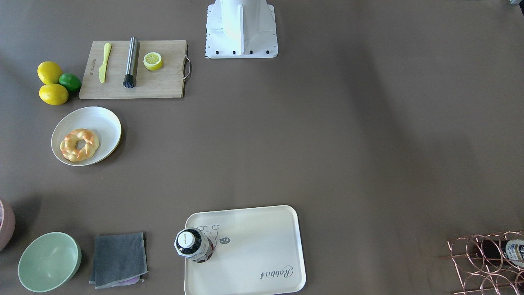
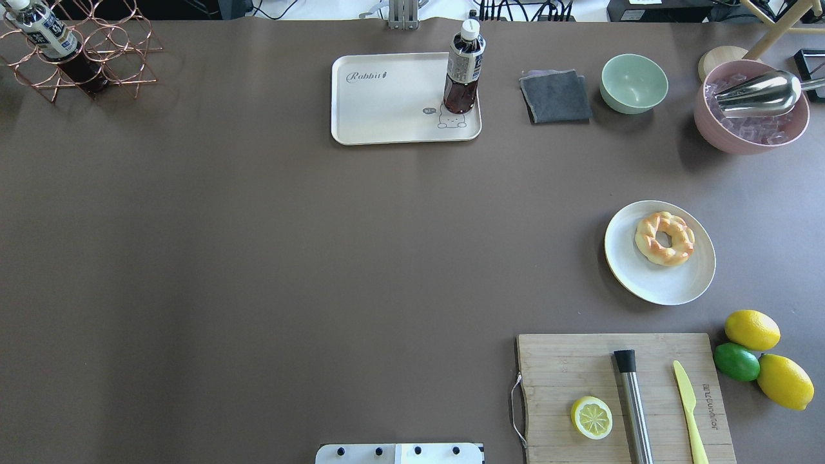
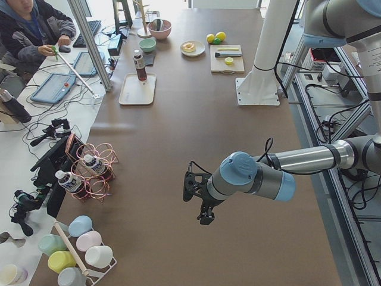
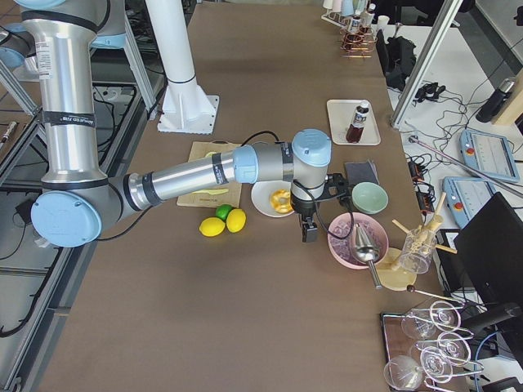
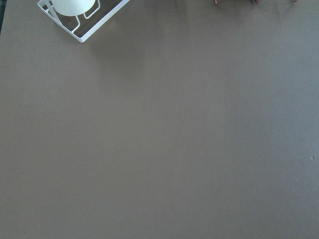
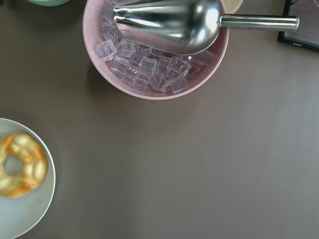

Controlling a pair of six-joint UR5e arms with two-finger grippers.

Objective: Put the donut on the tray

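Note:
The donut (image 2: 664, 238) is a braided golden ring lying on a round white plate (image 2: 657, 290) at the right of the table. It also shows in the front view (image 1: 79, 144) and at the left edge of the right wrist view (image 6: 17, 164). The cream tray (image 2: 387, 103) with the "Rabbit" script lies at the far middle, with a dark bottle (image 2: 463, 67) standing on its bear corner. My right gripper (image 4: 310, 235) hangs between the plate and the pink ice bowl; it is open. My left gripper (image 3: 204, 215) hovers over bare table far from both; it is open too.
A wooden cutting board (image 2: 580, 361) bears a lemon slice (image 2: 592, 417), a steel muddler (image 2: 633, 403) and a yellow knife (image 2: 689, 406). Two lemons and a lime (image 2: 737, 361) lie beside it. A pink ice bowl (image 2: 751, 138) with scoop, a green bowl (image 2: 634, 84), a grey cloth (image 2: 555, 96) and a wire bottle rack (image 2: 84, 58) stand along the far edge.

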